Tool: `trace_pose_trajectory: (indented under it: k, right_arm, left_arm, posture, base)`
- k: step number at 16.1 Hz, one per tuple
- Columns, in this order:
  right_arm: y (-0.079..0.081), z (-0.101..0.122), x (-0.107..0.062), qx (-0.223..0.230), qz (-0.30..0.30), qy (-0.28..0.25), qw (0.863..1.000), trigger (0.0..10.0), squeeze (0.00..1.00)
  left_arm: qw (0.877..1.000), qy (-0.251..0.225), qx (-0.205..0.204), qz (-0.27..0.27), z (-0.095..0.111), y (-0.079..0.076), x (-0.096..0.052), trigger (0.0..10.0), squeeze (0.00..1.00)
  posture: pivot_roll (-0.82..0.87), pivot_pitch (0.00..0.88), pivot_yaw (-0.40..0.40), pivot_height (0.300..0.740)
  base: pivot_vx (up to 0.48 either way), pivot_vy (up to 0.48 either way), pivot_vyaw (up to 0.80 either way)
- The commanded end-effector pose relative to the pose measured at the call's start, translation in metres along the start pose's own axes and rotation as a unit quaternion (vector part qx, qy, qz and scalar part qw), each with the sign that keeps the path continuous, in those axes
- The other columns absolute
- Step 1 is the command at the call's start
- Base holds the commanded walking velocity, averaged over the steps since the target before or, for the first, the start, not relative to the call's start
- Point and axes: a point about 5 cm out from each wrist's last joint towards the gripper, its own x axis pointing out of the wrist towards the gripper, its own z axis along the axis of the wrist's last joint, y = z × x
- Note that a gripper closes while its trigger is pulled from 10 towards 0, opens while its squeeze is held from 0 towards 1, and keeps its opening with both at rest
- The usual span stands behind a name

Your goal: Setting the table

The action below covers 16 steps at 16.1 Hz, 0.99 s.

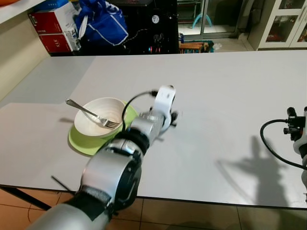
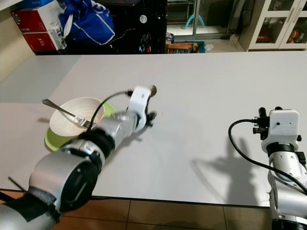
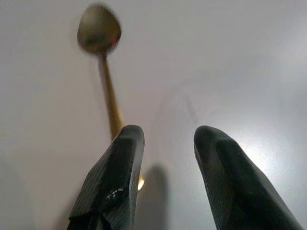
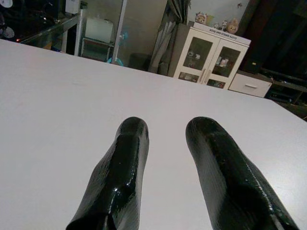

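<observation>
On the white table [image 1: 230, 96], toward its left side, we see a cream bowl [image 1: 103, 116] sitting on a lime-green plate [image 1: 84, 141], with a silver fork [image 1: 91, 114] resting tines-down inside the bowl and its handle sticking out over the rim toward the left. Just to the right of the plate our left arm reaches forward over the tabletop, and the left gripper [image 3: 165, 143] hangs low above the surface. From the left wrist view its two black fingers [image 3: 115, 177] stand apart, with bare table showing between them, so they grip nothing. A gold-coloured spoon [image 3: 103, 62] lies flat on the table there; its handle runs under or right beside one finger rather than between the two, and its bowl end points away from the wrist. From the head views the spoon's bowl end peeks out just past the white wrist housing. Whether the finger actually touches the handle we cannot tell. Our right arm is held up at the right edge of the table, well apart from the dishes, and the right gripper [image 4: 165, 139] hovers over bare tabletop with its fingers [image 4: 120, 177] spread and empty. Beyond the far edge of the table we see red boxes [image 1: 55, 31], a blue bag [image 1: 103, 21] and a white cabinet [image 1: 283, 21].
</observation>
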Motion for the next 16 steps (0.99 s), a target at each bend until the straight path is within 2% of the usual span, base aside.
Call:
trace_pose_trajectory:
  k: [1, 2, 4, 5, 7, 9, 11, 15, 16]
  right_arm:
    - [0.0, 0.003, 0.0, 0.002, 0.003, -0.003, 1.0, 10.0, 0.0]
    - [0.0, 0.003, 0.0, 0.002, 0.003, -0.002, 1.0, 10.0, 0.0]
    - [0.001, 0.003, 0.0, 0.003, 0.004, -0.002, 1.0, 10.0, 0.0]
    - [0.001, 0.003, 0.001, 0.003, 0.004, -0.001, 1.0, 10.0, 0.0]
    - [0.002, 0.003, 0.0, 0.004, 0.005, -0.002, 1.0, 10.0, 0.0]
    - [0.001, 0.002, -0.002, 0.004, 0.004, -0.001, 1.0, 10.0, 0.0]
    - [0.0, 0.0, -0.005, 0.002, 0.004, 0.003, 1.0, 10.0, 0.0]
    - [-0.004, 0.001, -0.007, -0.004, 0.005, 0.003, 1.0, 10.0, 0.0]
    - [-0.006, 0.001, -0.009, -0.008, 0.005, 0.005, 1.0, 10.0, 0.0]
  left_arm:
    - [1.0, -0.002, -0.011, -0.02, 0.007, -0.011, 0.0, 10.0, 0.0]
    - [0.999, 0.01, -0.014, -0.049, 0.006, -0.024, 0.001, 10.0, 0.0]
    - [0.997, 0.019, -0.007, -0.068, 0.003, -0.032, 0.002, 10.0, 0.0]
    - [0.997, 0.015, 0.012, -0.071, 0.003, -0.033, 0.002, 10.0, 0.0]
    - [0.999, -0.007, 0.027, -0.046, 0.007, -0.021, 0.001, 10.0, 0.0]
    - [0.999, -0.038, 0.03, -0.003, 0.015, 0.0, -0.002, 10.0, 0.0]
    - [0.998, -0.048, 0.044, 0.016, 0.02, 0.01, -0.004, 10.0, 0.0]
    - [0.998, -0.05, 0.034, 0.028, 0.012, 0.019, -0.004, 10.0, 0.0]
    - [0.998, -0.042, 0.034, 0.037, 0.006, 0.022, -0.004, 0.0, 0.0]
  posture:
    - [-0.23, 0.0, 0.096, 0.74]
    - [-0.23, 0.0, 0.093, 0.74]
    - [-0.22, 0.0, 0.091, 0.74]
    - [-0.22, 0.0, 0.092, 0.74]
    - [-0.22, 0.0, 0.095, 0.74]
    - [-0.23, 0.0, 0.099, 0.74]
    - [-0.24, 0.0, 0.094, 0.74]
    - [-0.26, 0.0, 0.094, 0.74]
    - [-0.27, 0.0, 0.093, 0.74]
  base:
    - [0.0, 0.0, 0.0]
    - [0.0, 0.0, 0.0]
    - [0.0, 0.0, 0.0]
    - [0.0, 0.0, 0.0]
    - [0.0, 0.0, 0.0]
    - [0.0, 0.0, 0.0]
    - [0.0, 0.0, 0.0]
    - [0.0, 0.0, 0.0]
    - [0.0, 0.0, 0.0]
